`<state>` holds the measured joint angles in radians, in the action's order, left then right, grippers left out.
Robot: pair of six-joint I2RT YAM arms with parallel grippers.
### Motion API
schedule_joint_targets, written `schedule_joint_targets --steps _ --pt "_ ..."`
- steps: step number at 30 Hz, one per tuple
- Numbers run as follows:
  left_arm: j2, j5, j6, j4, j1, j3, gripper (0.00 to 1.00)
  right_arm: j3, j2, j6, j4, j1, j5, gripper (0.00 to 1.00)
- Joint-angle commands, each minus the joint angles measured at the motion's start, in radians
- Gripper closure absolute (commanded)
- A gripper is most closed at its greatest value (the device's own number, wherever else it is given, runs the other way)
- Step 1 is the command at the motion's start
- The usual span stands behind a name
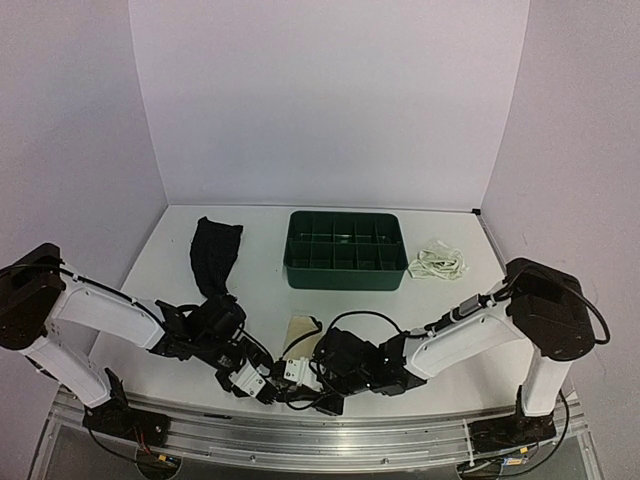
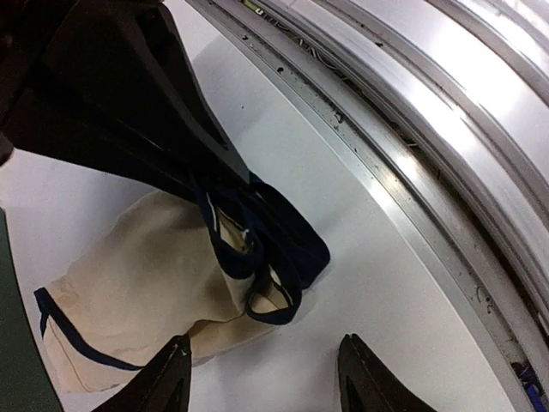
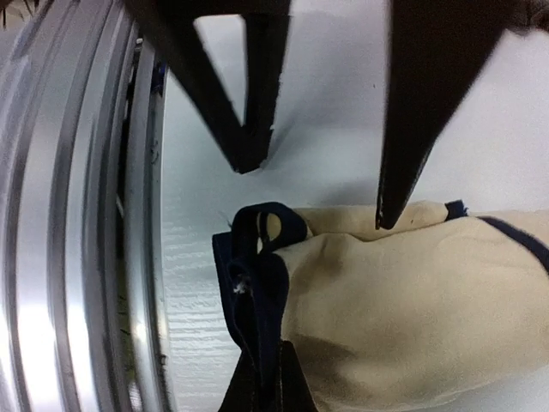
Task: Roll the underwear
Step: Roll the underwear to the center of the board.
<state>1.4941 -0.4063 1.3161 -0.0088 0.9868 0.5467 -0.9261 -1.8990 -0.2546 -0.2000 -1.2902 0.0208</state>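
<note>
Black underwear (image 1: 215, 255) lies far left, untouched. Left gripper (image 2: 270, 369): jaws apart, low beside the cream underwear (image 2: 146, 275). The cream piece sits near the front rail (image 2: 412, 163), its dark trim (image 2: 292, 249) bunched. Right gripper (image 3: 316, 193): jaws apart, one tip on the cloth. White underwear (image 1: 438, 262) lies far right.

Risk: the grippers are crowded together, and a pinch on the trim alone would likely drag the cloth, not roll it.

Ahead of the left gripper (image 2: 264, 341), the right gripper (image 3: 316, 196) covers the far part of the cream underwear (image 2: 146, 275). Past the right gripper's fingertips it runs off the frame. From above, both grippers hide all but a small patch. The white underwear (image 1: 437, 262) is too small to read.
</note>
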Motion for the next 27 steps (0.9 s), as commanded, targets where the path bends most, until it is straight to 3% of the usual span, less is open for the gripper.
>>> schedule_joint_targets --steps 1,7,11,16,21,24,27 --pt "-0.099 -0.052 -0.11 0.025 0.006 -0.038 0.39 -0.056 -0.059 0.371 0.034 0.111 -0.343 1.0" --pt "-0.147 -0.11 -0.165 0.088 0.008 -0.067 0.34 -0.127 -0.181 0.628 -0.03 0.208 -0.626 1.0" --pt "-0.116 -0.12 -0.179 0.114 0.011 -0.063 0.3 -0.17 -0.249 0.713 -0.041 0.23 -0.703 1.0" --pt "-0.003 -0.016 -0.245 0.158 0.015 -0.008 0.29 -0.182 -0.268 0.752 -0.049 0.232 -0.729 1.0" --pt "0.076 0.06 -0.209 0.185 0.015 0.001 0.37 -0.175 -0.267 0.768 -0.066 0.239 -0.745 1.0" --pt "0.128 0.122 -0.242 0.186 0.015 0.046 0.52 -0.176 -0.269 0.77 -0.075 0.24 -0.746 1.0" --pt "0.126 0.091 -0.242 0.173 0.016 0.068 0.73 -0.18 -0.271 0.769 -0.078 0.241 -0.74 1.0"
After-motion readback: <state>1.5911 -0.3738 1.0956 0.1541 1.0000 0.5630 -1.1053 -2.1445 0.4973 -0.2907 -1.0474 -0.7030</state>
